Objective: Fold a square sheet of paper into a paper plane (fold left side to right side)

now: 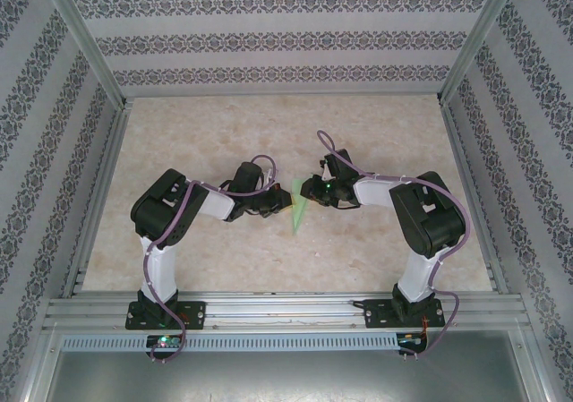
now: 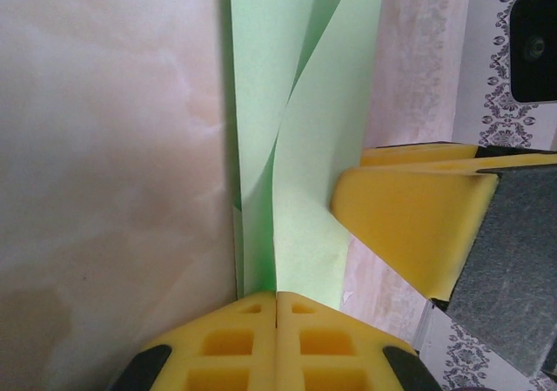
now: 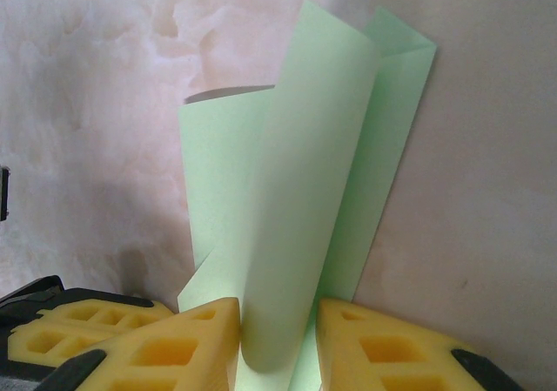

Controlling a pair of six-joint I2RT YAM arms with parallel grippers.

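Note:
The light-green sheet of paper [image 1: 297, 207] lies mid-table as a narrow creased shape, with one flap curling up off the surface. My left gripper [image 1: 279, 203] reaches it from the left. In the left wrist view its yellow fingers [image 2: 235, 343] are pressed together, and the paper's [image 2: 305, 147] crease runs into the seam of the left gripper [image 2: 276, 308]. My right gripper [image 1: 311, 192] comes from the right. Its jaws stand a little apart around the curled flap [image 3: 305, 165], not closed on it. One right finger [image 2: 409, 225] presses against the flap.
The marble-patterned table top [image 1: 269, 142] is boxed in by patterned walls [image 1: 269, 44] at the back and both sides. An aluminium rail [image 1: 286, 308] carries the arm bases along the near edge. A yellow finger of the left gripper [image 3: 52, 334] sits close beside the right jaws.

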